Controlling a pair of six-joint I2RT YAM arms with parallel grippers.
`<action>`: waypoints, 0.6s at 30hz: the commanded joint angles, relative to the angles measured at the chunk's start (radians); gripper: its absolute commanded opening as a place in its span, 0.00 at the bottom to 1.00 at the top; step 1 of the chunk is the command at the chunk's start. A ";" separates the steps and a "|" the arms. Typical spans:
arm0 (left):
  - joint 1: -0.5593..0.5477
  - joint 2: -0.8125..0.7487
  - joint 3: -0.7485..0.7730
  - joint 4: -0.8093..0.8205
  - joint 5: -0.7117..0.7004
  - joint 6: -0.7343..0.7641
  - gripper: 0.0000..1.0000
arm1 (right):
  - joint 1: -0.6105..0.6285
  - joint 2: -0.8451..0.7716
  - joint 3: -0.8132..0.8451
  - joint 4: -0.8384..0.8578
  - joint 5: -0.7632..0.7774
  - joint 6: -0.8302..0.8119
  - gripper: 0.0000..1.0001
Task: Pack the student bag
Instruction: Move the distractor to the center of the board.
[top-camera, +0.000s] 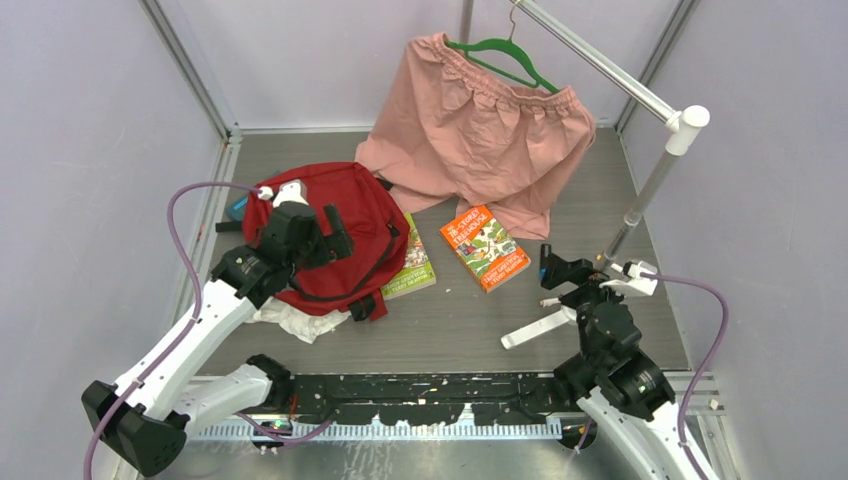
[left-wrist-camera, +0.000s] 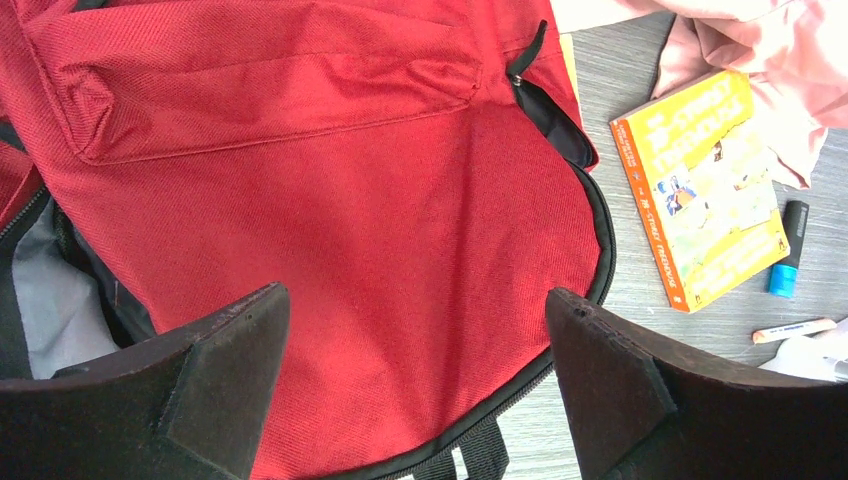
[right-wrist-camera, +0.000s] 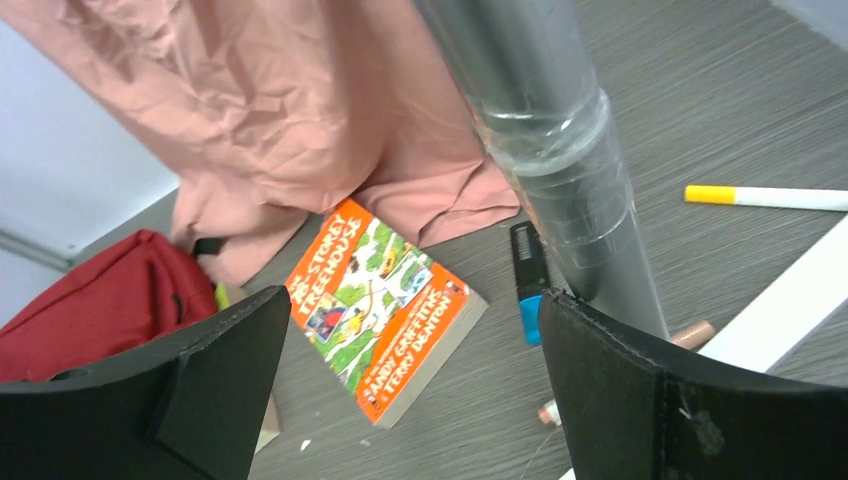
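The student bag (top-camera: 345, 205) is a red backpack lying flat at the left of the table, and it fills the left wrist view (left-wrist-camera: 350, 200), with grey lining (left-wrist-camera: 45, 290) showing at an open edge. My left gripper (top-camera: 338, 232) hovers over the bag's front panel, open (left-wrist-camera: 418, 300) with nothing between the fingers. An orange book (top-camera: 485, 246) lies face up right of the bag. A green book (top-camera: 412, 268) is partly tucked under the bag's edge. My right gripper (top-camera: 553, 272) is open (right-wrist-camera: 415, 305) and empty, above the table near the orange book (right-wrist-camera: 385, 305).
Pink shorts (top-camera: 480, 140) on a green hanger (top-camera: 505, 55) hang from a rack, whose pole (right-wrist-camera: 560, 170) stands close to my right fingers. A blue-capped marker (right-wrist-camera: 528, 280) and a yellow-capped marker (right-wrist-camera: 765, 197) lie by the pole. A white plastic bag (top-camera: 300, 318) pokes out under the backpack.
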 joint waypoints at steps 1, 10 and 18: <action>0.004 0.015 0.019 0.046 0.017 0.012 0.99 | 0.001 0.061 -0.032 0.163 0.182 -0.050 1.00; 0.005 0.001 0.049 0.019 0.015 0.043 0.99 | -0.026 0.262 -0.073 0.478 0.331 -0.228 1.00; 0.005 -0.039 0.045 -0.011 0.005 0.066 0.99 | -0.313 0.412 -0.003 0.457 0.066 -0.229 1.00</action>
